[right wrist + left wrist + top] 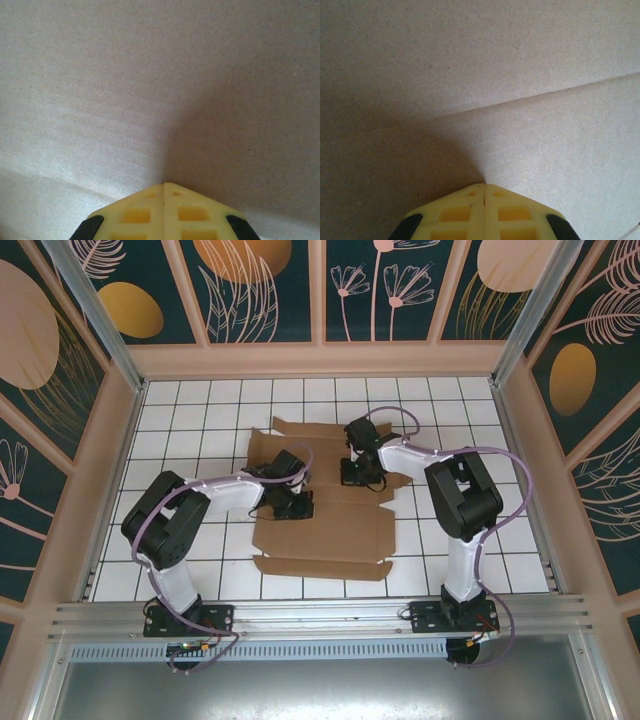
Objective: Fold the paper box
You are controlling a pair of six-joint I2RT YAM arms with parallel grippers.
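The left gripper (pixel 484 186) is shut tight. Its two yellow fingers (pixel 470 201) meet with just a thin line between them, and nothing is pinched there. They look like plastic with square holes, and they have black bits at the outer corners. The tip points at the box (pixel 530 75), which is rough brown cardboard with one straight crease (pixel 555 90) running across it. The right gripper (pixel 164 185) is shut the same way, with its tip at plain grainy cardboard. It is hard to tell if the tips press on the cardboard or sit just above it. From above, the box lies flat in the middle of the white tiled table (pixel 190 420). It is an opened-out sheet with flaps and notches along its edges. The black wrists hide parts of its far half.
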